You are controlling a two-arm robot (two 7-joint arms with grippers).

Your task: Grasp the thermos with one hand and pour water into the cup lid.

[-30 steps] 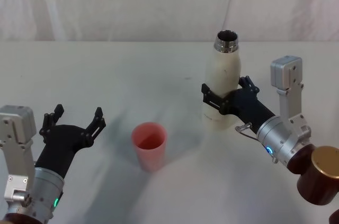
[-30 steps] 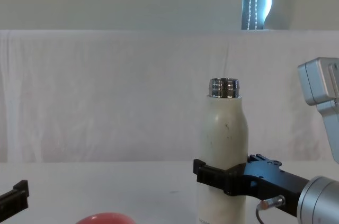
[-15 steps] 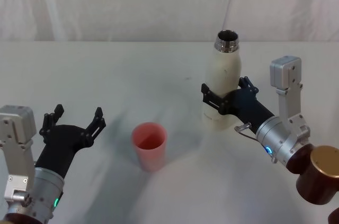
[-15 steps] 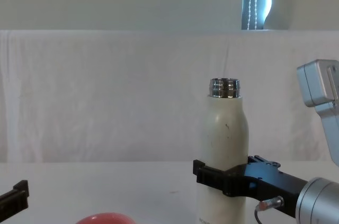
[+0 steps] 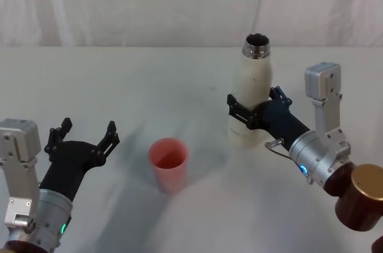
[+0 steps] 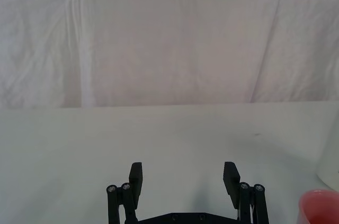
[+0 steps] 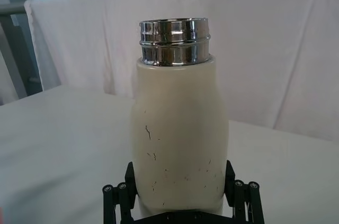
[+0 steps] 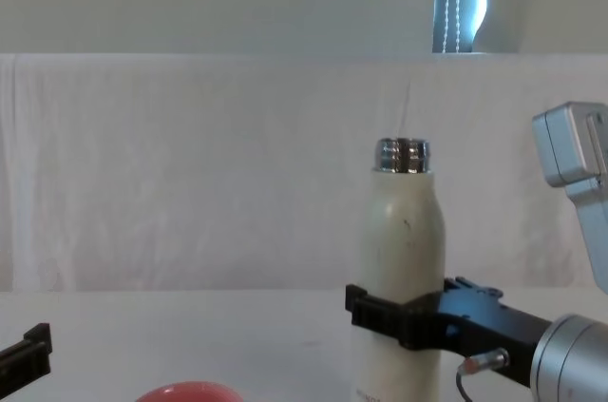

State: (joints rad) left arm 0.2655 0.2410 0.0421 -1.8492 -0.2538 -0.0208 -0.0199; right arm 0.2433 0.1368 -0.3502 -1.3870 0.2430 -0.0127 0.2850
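Observation:
The cream-white thermos (image 5: 252, 82) stands upright and uncapped at the right of the table, its steel neck open. My right gripper (image 5: 252, 106) is shut on the thermos around its lower body, with one finger on each side; the right wrist view shows the thermos (image 7: 177, 139) between the right gripper's (image 7: 179, 181) black fingers. The chest view has the thermos (image 8: 399, 240) clamped by the right gripper (image 8: 404, 307). The salmon-red cup lid (image 5: 169, 163) stands mouth up near the table's middle, left of the thermos. My left gripper (image 5: 85, 131) rests open to the left of the cup lid.
A white cloth covers the table (image 5: 119, 79) and a white curtain hangs behind it. In the left wrist view the cup lid (image 6: 320, 208) sits just off to one side of the open left gripper (image 6: 183, 173). Bare cloth lies between the cup lid and the thermos.
The thermos and my right gripper have risen very slightly. The left arm and the cup lid have not moved.

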